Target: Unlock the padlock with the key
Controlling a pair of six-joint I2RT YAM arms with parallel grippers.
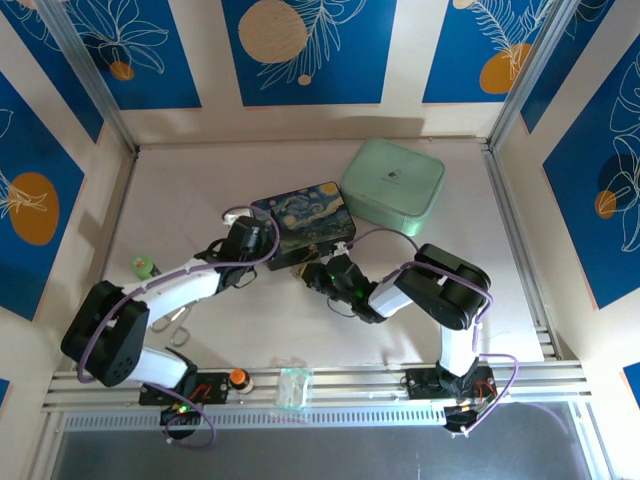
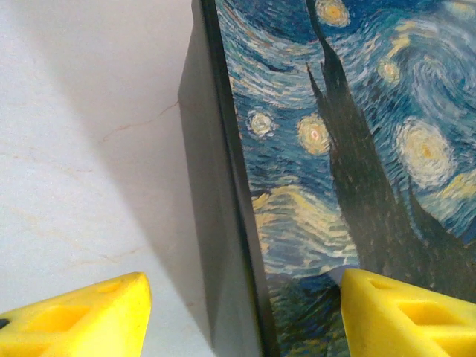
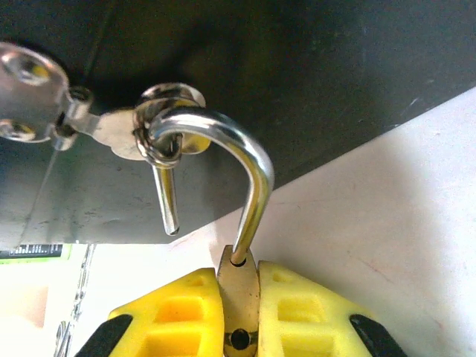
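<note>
Pale surface (image 1: pixel 200 180), blue flower panels (image 1: pixel 300 50) on the walls. Painted box (image 1: pixel 300 222) sits mid-surface, with a mint case (image 1: pixel 392 183) just to its right, a little further back. Right tool (image 3: pixel 238 320) is at the box's near wall, clamped on the brass body of the padlock (image 3: pixel 238 294). Padlock's long axis runs straight out from the fingers toward that dark wall, shackle (image 3: pixel 256 171) leading. Shackle arch is hooked through the ring of the metal clasp (image 3: pixel 111 130). One leg is seated in the body; the other hangs free, tip pointing back toward the tool. Left tool (image 2: pixel 244 286) is spread wide, fingers straddling the box's left edge.
</note>
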